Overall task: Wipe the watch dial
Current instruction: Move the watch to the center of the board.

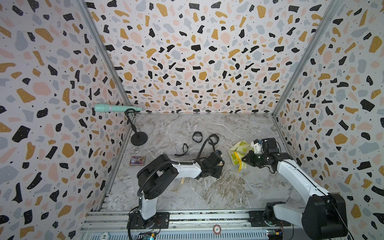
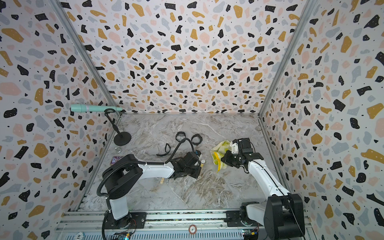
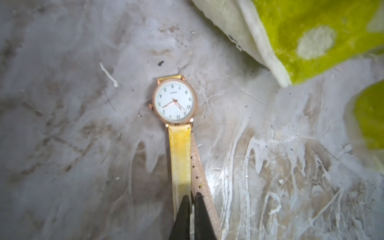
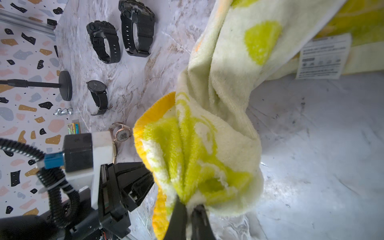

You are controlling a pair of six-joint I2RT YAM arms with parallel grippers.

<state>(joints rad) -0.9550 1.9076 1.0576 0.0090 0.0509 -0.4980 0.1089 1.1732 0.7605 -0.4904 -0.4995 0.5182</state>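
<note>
Right, in both top views the left end effector (image 2: 200,166) sits low over the middle of the counter (image 2: 207,197). In a top view the watch (image 2: 203,161) shows just past it, face up. The right end effector (image 1: 244,160) holds a yellow-green cloth (image 1: 239,151) nearer the right edge, close to the watch but apart from it. From the left wrist, that end effector is pinched shut on the strap (image 3: 180,158), well along from the dial (image 3: 175,102), which lies bare on the counter with the cloth hem near it but not touching. From the right wrist, the other end effector is clamped on a bunched fold, and the rest of the cloth trails loose. My worry is that a sideways wipe could swing the case round, since only the strap end is pinned. The slack cloth could also catch on the left wrist housing just beside it. Three black watches (image 4: 104,41) toward the far edge, a stand (image 4: 65,85), a chess piece (image 4: 64,111) and a small box (image 4: 73,127) toward the left edge look well clear.
</note>
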